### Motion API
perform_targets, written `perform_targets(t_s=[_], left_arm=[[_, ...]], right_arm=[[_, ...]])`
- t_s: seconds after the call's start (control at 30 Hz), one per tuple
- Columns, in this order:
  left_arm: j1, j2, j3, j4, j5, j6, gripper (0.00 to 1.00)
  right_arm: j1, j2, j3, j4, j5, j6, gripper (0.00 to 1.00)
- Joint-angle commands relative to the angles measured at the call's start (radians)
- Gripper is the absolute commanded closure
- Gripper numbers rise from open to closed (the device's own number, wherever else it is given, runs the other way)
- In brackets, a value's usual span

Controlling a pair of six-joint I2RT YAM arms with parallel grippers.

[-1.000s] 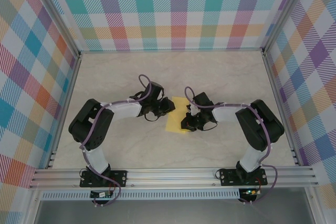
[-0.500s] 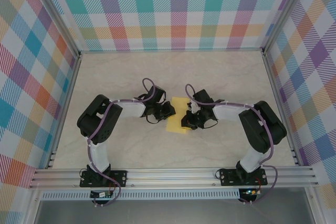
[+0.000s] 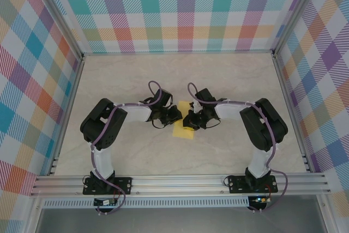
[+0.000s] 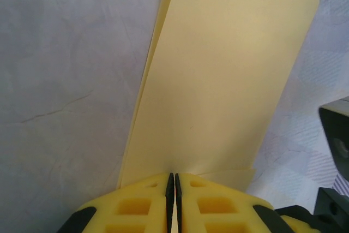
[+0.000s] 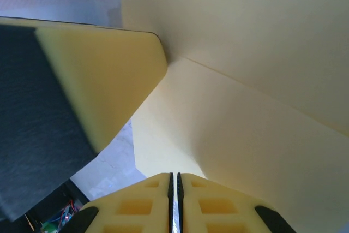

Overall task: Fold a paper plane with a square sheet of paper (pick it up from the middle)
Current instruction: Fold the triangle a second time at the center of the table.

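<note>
Over the last second I swung my right claw (image 3: 191,119) leftward above the tabletop (image 3: 125,80) until it sat just beside my left claw (image 3: 175,115). The square sheet of paper (image 3: 183,131) between them looked narrower from above than it had before. Both claws were clamped on the sheet: the left wrist view had two yellow layers running into the closed left jaws, and the right wrist view had a bent flap entering the right ones. I judged that the sheet was being doubled over along its middle, an early fold, its crease not yet pressed flat.
</note>
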Motion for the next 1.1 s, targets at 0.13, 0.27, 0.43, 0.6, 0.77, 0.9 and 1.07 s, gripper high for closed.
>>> perform_targets(t_s=[0.13,0.27,0.43,0.6,0.77,0.9,1.07], left_arm=[[-0.004,0.037,0.002,-0.084,-0.046,0.018,0.87],[-0.003,0.038,-0.005,-0.092,-0.065,0.011,0.88],[-0.003,0.049,-0.014,-0.097,-0.078,0.009,0.89],[-0.003,0.064,-0.021,-0.088,-0.081,-0.004,0.89],[-0.002,0.067,-0.024,-0.082,-0.084,-0.009,0.90],[-0.003,0.064,-0.024,-0.085,-0.083,-0.009,0.90],[-0.004,0.064,-0.022,-0.083,-0.080,-0.009,0.89]], right_arm=[[0.011,0.063,0.034,0.014,-0.013,-0.001,0.86],[0.007,0.072,-0.019,0.000,0.022,-0.021,0.87],[-0.003,0.043,-0.085,0.047,-0.033,-0.016,0.86],[-0.003,-0.024,-0.133,0.035,-0.021,-0.035,0.84],[-0.008,-0.067,-0.183,0.032,-0.020,-0.051,0.83],[-0.009,-0.111,-0.241,0.041,-0.024,-0.055,0.83],[-0.011,-0.178,-0.302,0.012,0.005,-0.084,0.83]])
